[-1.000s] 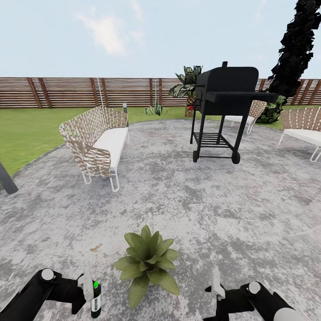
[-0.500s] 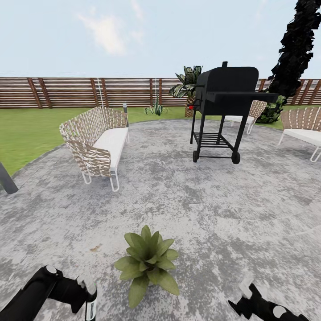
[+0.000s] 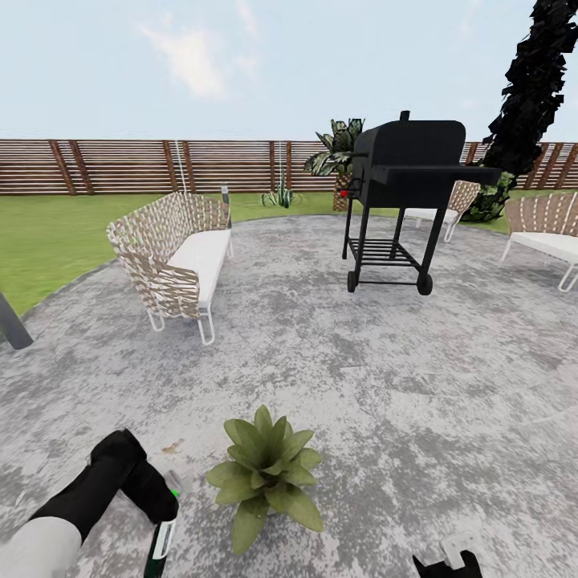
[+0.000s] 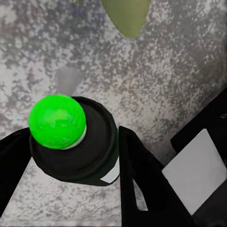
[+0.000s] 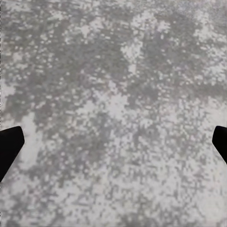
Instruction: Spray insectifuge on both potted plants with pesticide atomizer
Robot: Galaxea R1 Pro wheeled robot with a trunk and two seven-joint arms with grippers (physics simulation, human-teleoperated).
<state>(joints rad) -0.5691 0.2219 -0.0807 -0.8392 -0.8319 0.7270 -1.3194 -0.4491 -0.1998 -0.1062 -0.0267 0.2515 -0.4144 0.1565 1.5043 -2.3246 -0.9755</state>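
Note:
The pesticide atomizer (image 3: 159,539) is a slim dark bottle with a green dot at its top, tilted at the bottom left of the head view. My left gripper (image 3: 164,518) is shut on it. In the left wrist view the black fingers (image 4: 142,179) clamp both sides of the atomizer's cap (image 4: 78,151), with paving below. One potted plant (image 3: 265,475), a low green rosette, sits on the paving just right of the atomizer; a leaf tip (image 4: 125,16) of it shows past the bottle. My right gripper (image 3: 449,556) is low at the bottom edge, open over bare paving (image 5: 113,113).
A woven bench (image 3: 172,261) stands at mid left and a black grill (image 3: 405,197) on wheels at mid right. More woven chairs (image 3: 546,233) are at the far right. Lawn, a slatted fence (image 3: 160,164) and a small spiky plant (image 3: 281,195) lie beyond.
My left arm has swung up and inward, tilting the atomizer beside the plant. The right gripper has sunk toward the bottom edge of the head view. The camera has not moved.

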